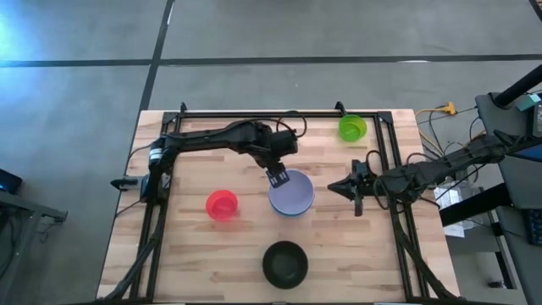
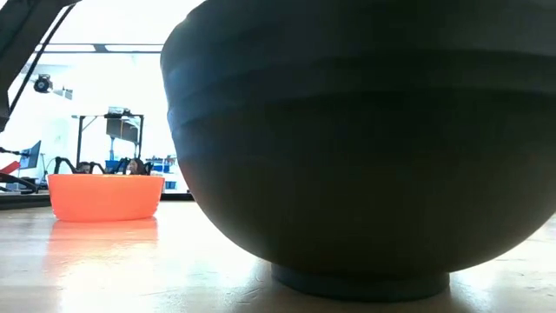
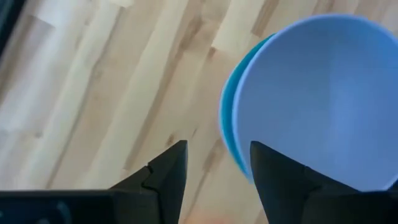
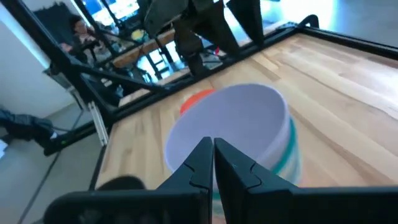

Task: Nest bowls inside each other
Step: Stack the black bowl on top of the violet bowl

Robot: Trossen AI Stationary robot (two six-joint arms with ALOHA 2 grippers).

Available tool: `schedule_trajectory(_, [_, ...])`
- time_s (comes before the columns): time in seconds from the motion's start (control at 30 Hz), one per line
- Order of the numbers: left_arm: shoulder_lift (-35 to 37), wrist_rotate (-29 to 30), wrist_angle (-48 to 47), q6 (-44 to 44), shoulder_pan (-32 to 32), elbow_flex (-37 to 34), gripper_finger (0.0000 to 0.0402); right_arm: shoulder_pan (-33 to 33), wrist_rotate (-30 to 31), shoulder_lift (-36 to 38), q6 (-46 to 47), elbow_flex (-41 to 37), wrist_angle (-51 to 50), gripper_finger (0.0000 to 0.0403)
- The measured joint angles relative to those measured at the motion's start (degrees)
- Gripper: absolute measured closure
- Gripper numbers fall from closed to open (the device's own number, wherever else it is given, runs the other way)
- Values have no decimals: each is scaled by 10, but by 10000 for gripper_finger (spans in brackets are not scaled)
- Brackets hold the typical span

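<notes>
A stack of nested bowls with a lavender bowl [image 1: 294, 195] on top stands mid-table. In the left wrist view [image 3: 311, 93] a blue rim [image 3: 227, 124] shows under the lavender bowl. In the right wrist view [image 4: 236, 118] white and teal rims show below it. My left gripper [image 1: 278, 177] is open over the stack's far-left rim. Its fingers [image 3: 217, 146] hang well above the rim and do not touch it. My right gripper [image 1: 332, 186] is shut and empty, just right of the stack and pointing at it [image 4: 212, 144].
A small red bowl [image 1: 222, 204] stands left of the stack and also shows in the low view [image 2: 104, 196]. A black bowl [image 1: 284, 263] stands near the front edge and fills the low view [image 2: 365, 139]. A lime green bowl [image 1: 352, 128] stands at the far right. A dark frame [image 1: 254, 113] rims the table.
</notes>
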State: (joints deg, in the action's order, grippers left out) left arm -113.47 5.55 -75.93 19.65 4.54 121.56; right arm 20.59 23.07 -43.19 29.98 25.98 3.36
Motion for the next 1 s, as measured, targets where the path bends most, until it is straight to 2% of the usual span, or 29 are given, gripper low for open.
schedule_trajectory(0.2, [54, 25, -39, -38, -9, -29, 242, -11, 0, -90, 0, -1, 142, 394])
schedule_trajectory(0.27, [90, 37, -37, -41, -15, -68, 242, -10, 1, -109, -1, -1, 197, 394])
schedule_trajectory(0.37, [160, 84, -33, -36, -30, -151, 242, -9, 22, -107, -3, 3, 203, 394])
schedule_trajectory(0.5, [269, 98, 22, -9, -52, -294, 242, -6, 180, -77, -12, 16, 195, 394])
schedule_trajectory(0.63, [379, 63, 112, 70, -73, -435, 242, -6, 343, -43, -65, 34, 186, 394])
schedule_trajectory(0.7, [428, 35, 158, 127, -83, -491, 242, -5, 408, -22, -81, 49, 150, 394])
schedule_trajectory(0.77, [472, 10, 205, 178, -98, -538, 242, -3, 434, -3, -57, 66, 108, 394])
schedule_trajectory(0.83, [509, -8, 256, 204, -121, -575, 242, -1, 403, 13, -5, 76, 61, 394])
schedule_trajectory(0.87, [526, -13, 281, 209, -134, -591, 242, -1, 356, 19, 21, 80, 38, 394])
schedule_trajectory(1.0, [574, -22, 363, 244, -196, -650, 242, 0, 44, 31, 119, 82, -32, 394])
